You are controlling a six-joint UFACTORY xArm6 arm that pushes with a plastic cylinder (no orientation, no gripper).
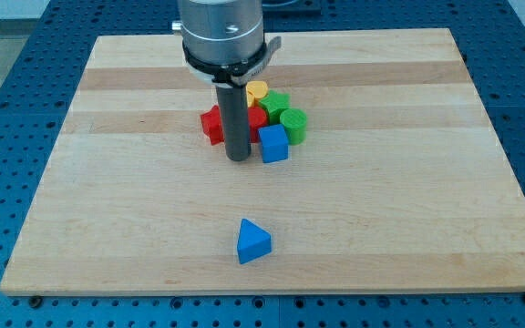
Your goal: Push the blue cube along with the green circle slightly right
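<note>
The rod's tip [238, 158] rests just left of the blue cube [273, 144]; it grips nothing. The green circle [293, 124] touches the cube's upper right.

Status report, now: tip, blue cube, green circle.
My tip down at view-left of blue cube, close beside it. Green circle touching cube's upper right. Red blocks behind the rod; push path rightward looks open.

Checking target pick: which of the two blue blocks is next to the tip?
The blue cube, just right of my tip in the cluster. The blue triangle sits alone near the view's bottom.
</note>
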